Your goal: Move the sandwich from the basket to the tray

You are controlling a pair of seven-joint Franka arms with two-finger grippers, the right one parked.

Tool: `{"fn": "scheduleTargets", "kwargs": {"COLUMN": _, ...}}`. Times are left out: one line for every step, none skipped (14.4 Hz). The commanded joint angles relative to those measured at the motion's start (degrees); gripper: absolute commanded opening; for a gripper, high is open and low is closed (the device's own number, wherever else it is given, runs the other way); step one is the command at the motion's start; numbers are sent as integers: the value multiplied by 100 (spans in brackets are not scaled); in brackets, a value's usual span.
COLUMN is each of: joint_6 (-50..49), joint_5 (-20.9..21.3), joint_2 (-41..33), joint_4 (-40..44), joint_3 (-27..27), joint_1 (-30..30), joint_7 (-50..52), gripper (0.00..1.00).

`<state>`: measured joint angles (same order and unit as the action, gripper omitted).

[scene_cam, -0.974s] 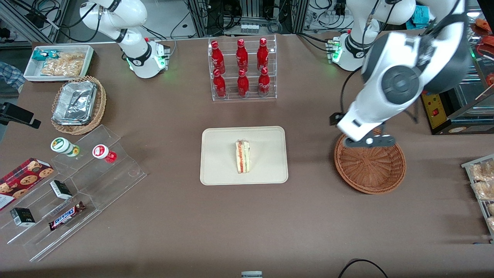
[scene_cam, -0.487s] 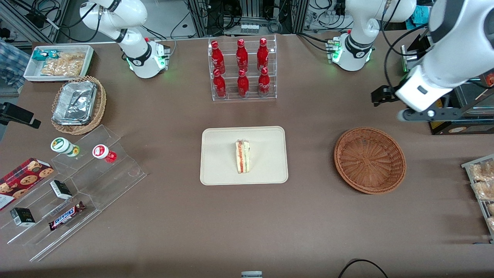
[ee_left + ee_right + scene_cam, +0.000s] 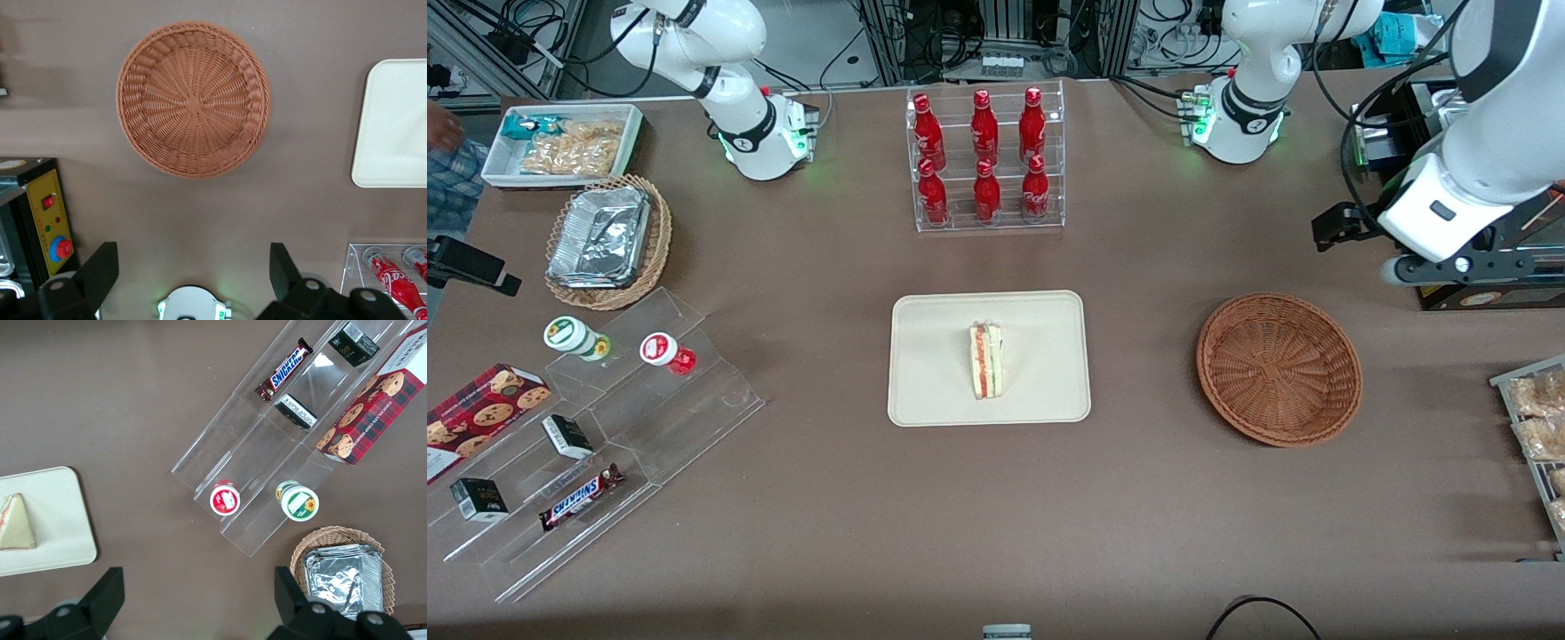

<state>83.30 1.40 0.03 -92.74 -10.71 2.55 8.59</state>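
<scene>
The sandwich (image 3: 986, 360) lies on the tray (image 3: 925, 391) near its middle, cut edge with red and green layers facing up, with bare tray surface on every side of it. The basket (image 3: 1279, 369) sits on the brown table (image 3: 996, 516) well apart from the tray, toward the working arm's end, and holds nothing. A wide strip of bare table separates the two, and more open table lies between them and the front camera.

The gripper (image 3: 193, 267) hangs high above the table near its working-arm end, farther from the front camera than the basket and clear of it. In the left wrist view its two dark fingers (image 3: 100, 270) stand spread wide apart with nothing between them.

The left wrist view looks straight down into the basket's woven floor and catches one rounded end of the tray, but not the sandwich. The right wrist view shows the sandwich's pale triangular face on the tray and, past bare table, the clear stepped display (image 3: 267, 447) with a Snickers bar (image 3: 283, 368).
</scene>
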Motion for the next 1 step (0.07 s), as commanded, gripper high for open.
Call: {"fn": "scheduleTargets", "kwargs": {"joint_6": 63, "joint_5": 53, "joint_2": -73, "joint_4": 90, "joint_3": -81, "joint_1": 210, "joint_7": -174, "gripper": 100}}
